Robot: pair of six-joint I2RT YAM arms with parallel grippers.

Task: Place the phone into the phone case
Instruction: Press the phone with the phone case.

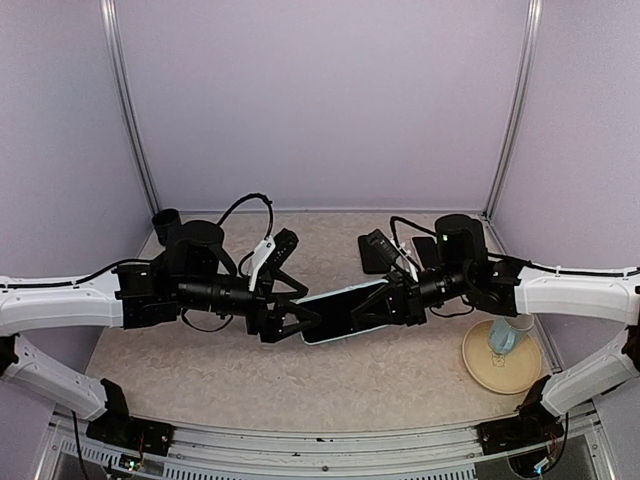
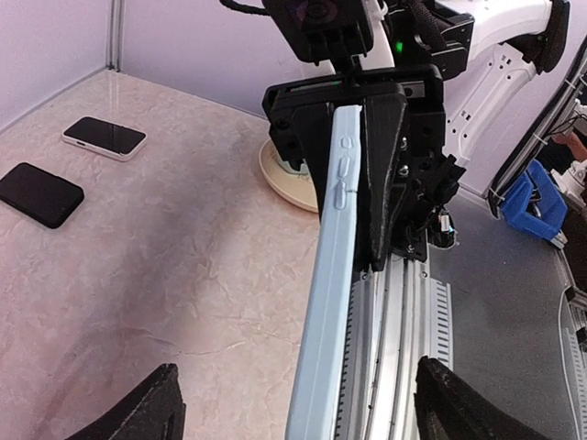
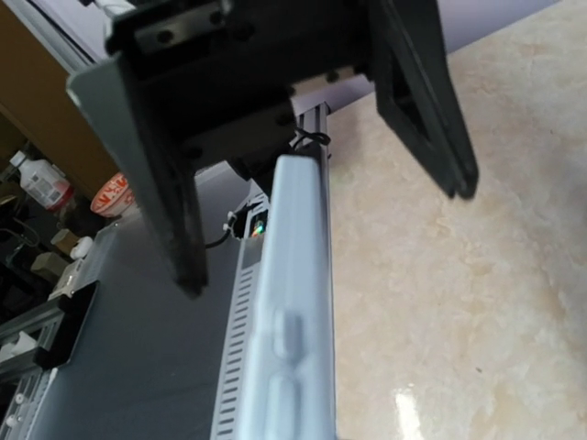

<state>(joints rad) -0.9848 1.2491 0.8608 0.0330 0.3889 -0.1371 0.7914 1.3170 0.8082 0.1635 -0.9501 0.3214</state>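
Top external: right gripper (image 1: 392, 302) clamps the case (image 1: 335, 338), phone (image 1: 350, 310) face showing inside, long axis running arm to arm; far end sits within the wide-spread left gripper (image 1: 303, 322); left wrist: case edge-on, straight ahead; right wrist: case runs away toward the left gripper.

Lab booth, purple panel walls (image 1: 320, 100)

Our arms (image 1: 60, 302) are white-shelled with black joints and looping cables (image 1: 245, 200); left gripper (image 1: 305, 322) and right gripper (image 1: 388, 303) black.
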